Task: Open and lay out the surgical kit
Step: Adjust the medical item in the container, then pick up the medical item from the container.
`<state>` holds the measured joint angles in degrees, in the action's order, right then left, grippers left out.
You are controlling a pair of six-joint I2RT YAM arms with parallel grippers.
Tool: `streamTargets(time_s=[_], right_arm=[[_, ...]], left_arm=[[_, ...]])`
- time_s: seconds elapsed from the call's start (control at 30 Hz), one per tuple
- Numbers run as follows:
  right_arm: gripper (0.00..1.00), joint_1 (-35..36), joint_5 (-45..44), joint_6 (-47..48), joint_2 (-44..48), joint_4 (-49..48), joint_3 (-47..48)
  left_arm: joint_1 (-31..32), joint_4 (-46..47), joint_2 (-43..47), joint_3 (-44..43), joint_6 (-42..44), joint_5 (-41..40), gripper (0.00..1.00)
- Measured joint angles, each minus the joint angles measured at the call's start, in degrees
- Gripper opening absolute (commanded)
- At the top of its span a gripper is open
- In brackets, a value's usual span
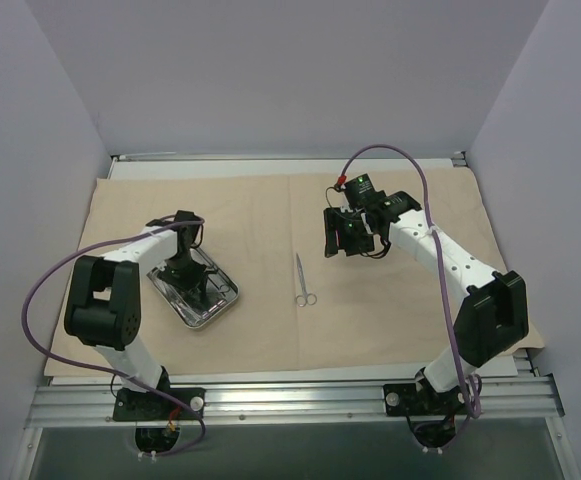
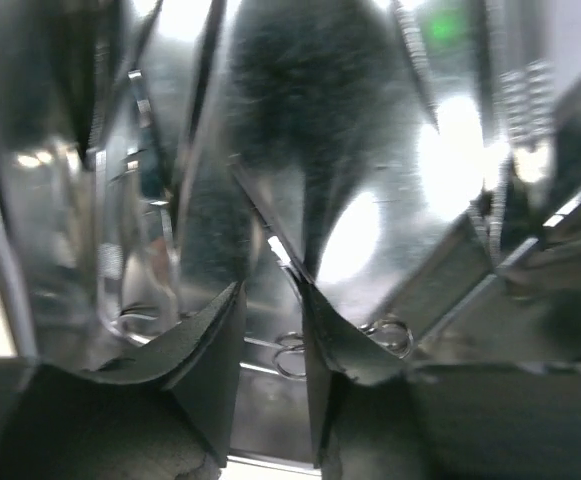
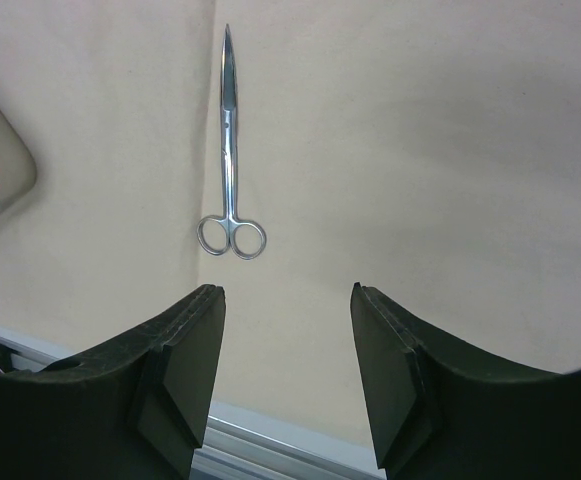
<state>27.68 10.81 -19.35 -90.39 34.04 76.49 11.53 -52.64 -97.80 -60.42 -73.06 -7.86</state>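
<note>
lying near-to-far, scissors [image 3: 228, 118] tips pointing away.

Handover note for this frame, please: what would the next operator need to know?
Left gripper: down in the steel tray, jaws apart around a slim instrument; grip not confirmed.
Right gripper: open, empty, above the cloth.
Done: cloth spread flat; one pair of scissors laid mid-cloth.
Left to do: move the tray's other instruments onto the cloth.

Your left gripper [image 1: 184, 266] is in the tray [image 1: 222, 302], above its instruments [image 2: 290, 355]; scissors [image 1: 302, 280] lie on the cloth [image 1: 260, 215] between it and your right gripper [image 1: 338, 238].
</note>
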Motion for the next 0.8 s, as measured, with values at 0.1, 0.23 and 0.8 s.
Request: streamTargets(time_s=[0.1, 0.23, 0.8], right_arm=[[0.54, 0.0, -0.02, 0.09, 0.02, 0.0, 0.0], [0.54, 0.0, -0.02, 0.2, 0.02, -0.02, 0.0], [0.53, 0.0, -0.02, 0.22, 0.02, -0.02, 0.0]], left_arm=[[0.02, 1.09, -0.35, -0.48, -0.07, 0.24, 0.4], [-0.11, 0.87, -0.35, -0.59, 0.15, 0.2, 0.41], [-0.13, 0.5, 0.13, -2.4, 1.84, -0.72, 0.37]])
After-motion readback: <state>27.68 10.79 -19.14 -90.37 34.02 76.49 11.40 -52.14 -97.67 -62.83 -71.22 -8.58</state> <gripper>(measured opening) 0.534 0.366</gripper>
